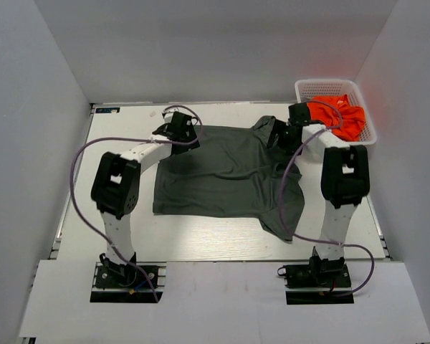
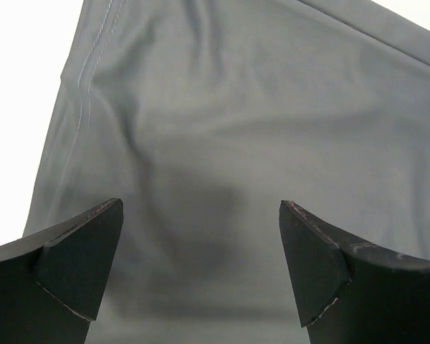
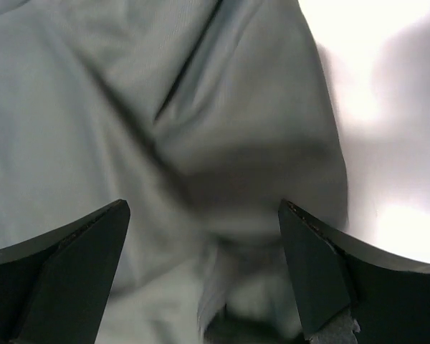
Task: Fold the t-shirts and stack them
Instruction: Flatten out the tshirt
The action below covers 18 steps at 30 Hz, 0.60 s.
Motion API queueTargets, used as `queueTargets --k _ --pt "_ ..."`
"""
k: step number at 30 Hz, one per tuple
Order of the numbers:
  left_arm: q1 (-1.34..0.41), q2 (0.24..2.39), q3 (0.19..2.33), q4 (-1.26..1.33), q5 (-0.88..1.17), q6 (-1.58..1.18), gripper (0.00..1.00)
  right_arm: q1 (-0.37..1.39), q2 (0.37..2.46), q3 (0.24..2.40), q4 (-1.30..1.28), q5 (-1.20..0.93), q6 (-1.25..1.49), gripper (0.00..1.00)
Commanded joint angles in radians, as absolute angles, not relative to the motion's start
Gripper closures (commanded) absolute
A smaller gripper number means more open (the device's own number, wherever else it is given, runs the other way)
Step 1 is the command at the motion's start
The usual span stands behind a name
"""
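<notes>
- Top view: the dark olive-grey thin-fabric t-shirt point(image 1: 226, 175) lies spread sideways on the white tabletop point(image 1: 201, 240) between the two arms. Its collar is toward the far right and one sleeve flops toward the near right.
- The bright orange t-shirt point(image 1: 342, 119) sits crumpled in the white plastic lattice basket point(image 1: 322, 86) at the far right corner, well apart from the folding spot.
- The left arm point(image 1: 140, 158) reaches forward and inward to the shirt's far left corner. The right arm point(image 1: 337, 172) bends inward so its wrist is by the collar.
- My worry here is the right arm's purple cable point(image 1: 283, 190), which looks draped over the shirt. It could drag the fabric if the arm swings.
- Left wrist view: the jaws are spread wide with nothing between them, just above smooth grey cloth, with the stitched edge seam point(image 2: 86, 79) up to the left.
- The fabric is so flat here that closing could just skate over it and grab nothing, or miss the edge altogether.
- Right wrist view: these jaws are wide and empty too, hovering over a rumpled, folded-over bit near the shirt's edge.
- The risk is pinching several layers at once, so the fold comes out lopsided. If only one side catches, the whole shirt probably skews.
</notes>
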<state>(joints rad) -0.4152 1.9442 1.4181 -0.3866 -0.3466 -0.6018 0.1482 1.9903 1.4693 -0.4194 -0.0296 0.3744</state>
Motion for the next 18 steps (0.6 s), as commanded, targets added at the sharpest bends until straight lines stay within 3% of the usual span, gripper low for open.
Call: queueTargets --k 1,6,12,16,18 --pt "-0.379 2.03 1.48 -0.356 -0.299 -0.565 0.0 0.155 2.109 1.595 -0.452 -0.025 0.336 0.1" --pt "-0.324 2.149 1.56 -0.367 -0.278 -0.565 0.0 0.161 2.279 1.782 -0.52 0.123 0.314 0.1" --pt "-0.269 2.215 1.575 -0.377 -0.266 -0.565 0.0 0.158 2.436 2.04 -0.618 0.124 0.281 0.1" --pt "-0.233 2.264 1.629 -0.396 -0.238 -0.552 0.0 0.167 2.48 2.088 -0.574 -0.036 0.122 0.1" --pt "-0.224 2.281 1.652 -0.396 -0.25 -0.528 0.0 0.173 2.473 2.08 -0.538 0.033 0.028 0.1"
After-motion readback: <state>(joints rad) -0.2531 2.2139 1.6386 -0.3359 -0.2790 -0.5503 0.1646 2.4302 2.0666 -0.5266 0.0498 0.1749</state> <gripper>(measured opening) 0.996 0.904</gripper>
